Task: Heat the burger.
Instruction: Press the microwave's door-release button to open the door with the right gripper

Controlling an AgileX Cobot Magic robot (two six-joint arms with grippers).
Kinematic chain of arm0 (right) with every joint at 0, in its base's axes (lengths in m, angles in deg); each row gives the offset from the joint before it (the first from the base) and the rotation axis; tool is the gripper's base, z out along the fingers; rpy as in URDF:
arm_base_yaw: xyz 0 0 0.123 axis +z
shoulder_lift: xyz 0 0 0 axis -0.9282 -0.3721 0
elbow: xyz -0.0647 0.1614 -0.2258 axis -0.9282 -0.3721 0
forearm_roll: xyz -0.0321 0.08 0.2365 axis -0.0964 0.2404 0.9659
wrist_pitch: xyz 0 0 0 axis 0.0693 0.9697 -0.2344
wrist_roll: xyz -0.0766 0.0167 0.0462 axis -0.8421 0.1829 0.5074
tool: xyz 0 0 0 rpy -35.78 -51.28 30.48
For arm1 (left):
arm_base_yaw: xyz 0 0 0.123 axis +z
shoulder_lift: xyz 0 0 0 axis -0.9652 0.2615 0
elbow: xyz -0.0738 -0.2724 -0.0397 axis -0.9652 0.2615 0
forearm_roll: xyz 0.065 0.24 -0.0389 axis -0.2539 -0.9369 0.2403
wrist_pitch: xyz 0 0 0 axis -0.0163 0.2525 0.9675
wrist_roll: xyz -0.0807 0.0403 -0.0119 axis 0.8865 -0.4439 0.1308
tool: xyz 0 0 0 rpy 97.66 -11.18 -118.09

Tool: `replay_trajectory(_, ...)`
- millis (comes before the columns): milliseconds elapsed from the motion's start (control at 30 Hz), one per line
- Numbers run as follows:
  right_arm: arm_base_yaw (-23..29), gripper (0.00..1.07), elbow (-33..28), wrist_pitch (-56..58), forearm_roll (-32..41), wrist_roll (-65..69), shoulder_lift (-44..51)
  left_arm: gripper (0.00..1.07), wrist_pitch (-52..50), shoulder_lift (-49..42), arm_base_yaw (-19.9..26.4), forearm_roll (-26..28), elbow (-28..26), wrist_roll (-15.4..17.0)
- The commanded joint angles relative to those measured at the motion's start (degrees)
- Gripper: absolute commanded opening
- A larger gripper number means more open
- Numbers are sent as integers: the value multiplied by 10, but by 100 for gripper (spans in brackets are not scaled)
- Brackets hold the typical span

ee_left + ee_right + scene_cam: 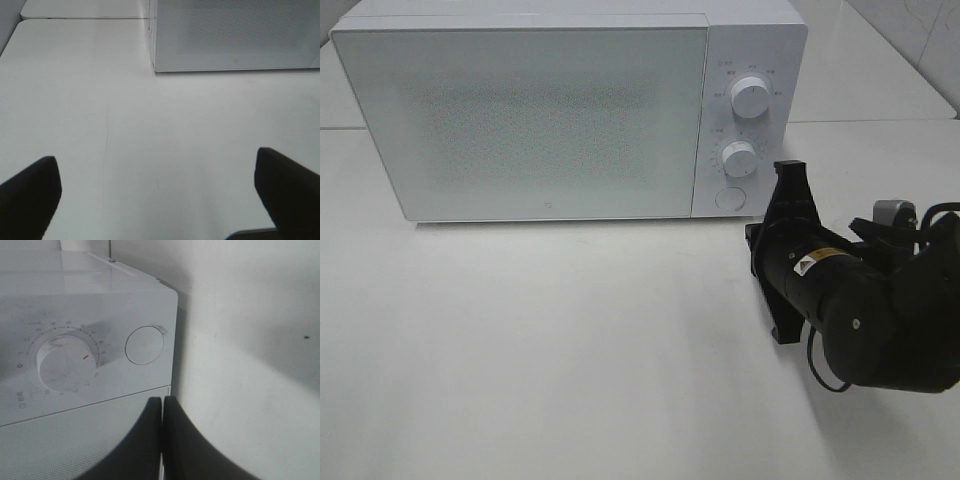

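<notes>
The burger is out of view in every frame. A white microwave (pixel 550 120) stands at the back of the table with its door closed. My right gripper (pixel 788 172) is shut with nothing between its fingers. It hovers just in front of the control panel, near the round button (pixel 729 198). In the right wrist view the closed fingertips (pixel 162 412) point at the panel below the lower knob (pixel 65 362) and the button (pixel 144 345). My left gripper (pixel 156 160) is open and empty over bare table, with the microwave's front (pixel 235 35) ahead of it.
The panel carries an upper knob (pixel 750 97) and a lower knob (pixel 739 158). The white table (pixel 570 350) stretches in front of the microwave. A seam between table tops (pixel 85 19) runs behind the left side.
</notes>
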Motion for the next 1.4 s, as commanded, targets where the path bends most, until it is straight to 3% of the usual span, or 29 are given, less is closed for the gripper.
replay_trajectory(33,-1,0,36,5,14,-14,-22,99,-6,-9,2,4,0,2)
replay_trajectory(567,-53,0,135,42,13,-63,-78,99,-6,-9,2,4,0,2)
replay_trajectory(1400,-74,0,190,68,14,-58,-129,99,-6,-9,2,3,0,2)
